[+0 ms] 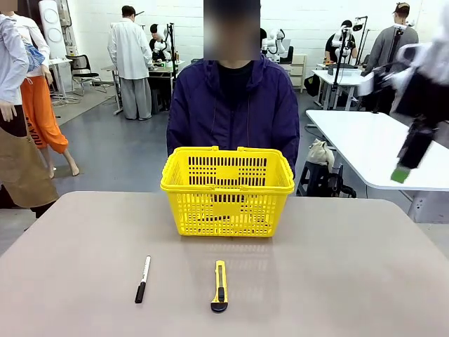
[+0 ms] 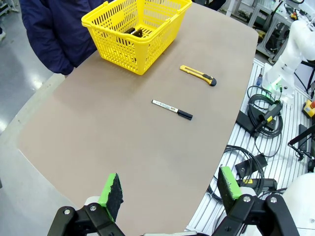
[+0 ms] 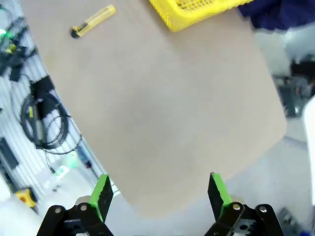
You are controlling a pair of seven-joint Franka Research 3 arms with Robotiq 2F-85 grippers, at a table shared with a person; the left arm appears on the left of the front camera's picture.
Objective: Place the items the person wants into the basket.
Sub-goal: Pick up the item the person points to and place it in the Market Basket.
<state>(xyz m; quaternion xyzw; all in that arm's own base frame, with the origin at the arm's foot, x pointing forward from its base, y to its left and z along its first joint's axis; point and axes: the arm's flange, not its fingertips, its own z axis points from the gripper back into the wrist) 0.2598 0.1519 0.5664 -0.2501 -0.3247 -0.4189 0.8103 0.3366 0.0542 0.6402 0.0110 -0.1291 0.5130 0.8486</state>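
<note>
- The left hand (image 2: 168, 191) stands wide open with nothing between its green pads (image 2: 112, 191); it hangs high above the near part of the surface (image 2: 123, 142), well away from every object.
- The right hand (image 3: 160, 194) is likewise spread wide and empty, its pads (image 3: 102, 193) hovering above a bare stretch of the surface close to its edge. In the front view that arm shows as a blurred shape at the upper right, raised well above the surface, one green pad tip (image 1: 400, 174) visible.
- Nearest the left hand lies the white marker (image 2: 172, 109) with its black cap, flat on the surface, alone.
- A little farther on lies the yellow-and-black box cutter (image 2: 198, 75), also flat; in the front view it sits just right of the marker, the two apart and roughly parallel, both on the robot's side of the basket.
- The yellow basket (image 1: 227, 191) stands upright near the far middle of the surface, handles folded down on the rim.
- Through the open top, from the left wrist, dark items (image 2: 134, 32) rest on the basket's floor; which ones they are cannot be told.
- The person (image 1: 233, 105) in the dark jacket stands just behind the basket at the far edge.
</note>
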